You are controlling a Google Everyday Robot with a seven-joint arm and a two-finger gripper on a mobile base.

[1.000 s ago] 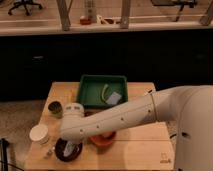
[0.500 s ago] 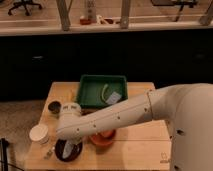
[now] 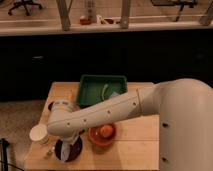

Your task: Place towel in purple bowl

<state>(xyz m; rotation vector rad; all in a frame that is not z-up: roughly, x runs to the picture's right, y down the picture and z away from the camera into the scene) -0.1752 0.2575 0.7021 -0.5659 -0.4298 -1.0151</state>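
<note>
The purple bowl [image 3: 70, 150] sits at the table's front left, dark and round. The gripper [image 3: 67, 141] hangs at the end of my white arm [image 3: 105, 114], straight above this bowl and mostly hidden by the wrist. A light grey-blue strip, the towel [image 3: 63, 150], shows inside the bowl just under the gripper. I cannot tell whether the towel is still held.
An orange-red bowl [image 3: 95, 138] with an orange ball [image 3: 105, 131] stands just right of the purple bowl. A green tray [image 3: 95, 90] lies at the back with a small grey-blue piece [image 3: 116, 95]. A white cup [image 3: 38, 133] and a small dark object [image 3: 51, 106] stand at the left.
The wrist has shifted slightly to the left over the purple bowl. The bowls, tray and cup have not moved.
</note>
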